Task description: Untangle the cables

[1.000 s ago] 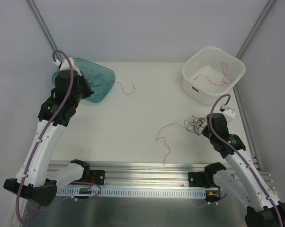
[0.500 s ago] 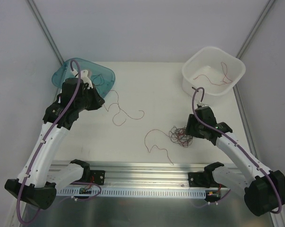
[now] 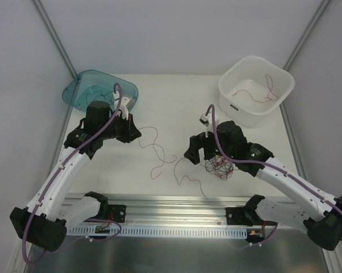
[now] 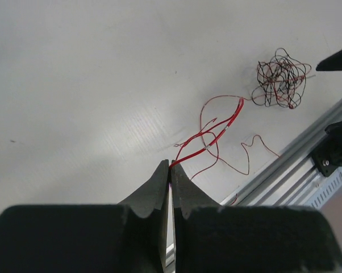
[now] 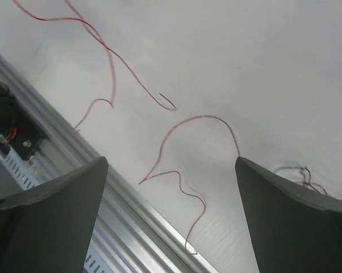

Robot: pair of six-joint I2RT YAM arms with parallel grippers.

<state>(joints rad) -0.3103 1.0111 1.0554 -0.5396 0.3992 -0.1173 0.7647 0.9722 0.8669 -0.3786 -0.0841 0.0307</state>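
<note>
The cables are thin red and black wire strands. A fist-sized tangle [image 3: 219,166] of them lies on the table right of centre, also in the left wrist view as the tangle [image 4: 282,78]. My left gripper [image 3: 136,134] is shut on one red strand [image 4: 216,133], pinched at the fingertips [image 4: 171,166] and trailing off toward the tangle. My right gripper [image 3: 198,154] stands wide open just left of the tangle, holding nothing. Between its spread fingers [image 5: 57,199] a loose red strand [image 5: 176,128] lies flat on the table.
A teal bin [image 3: 74,91] at the back left holds several strands. A white tub [image 3: 284,85] at the back right holds red strands. The aluminium rail [image 3: 171,203] runs along the table's near edge, close to the loose strand.
My right gripper dragged the tangle left toward the middle, then opened and let it go. My left gripper, shut throughout, moved right from the teal bin, pulling its red strand along.
</note>
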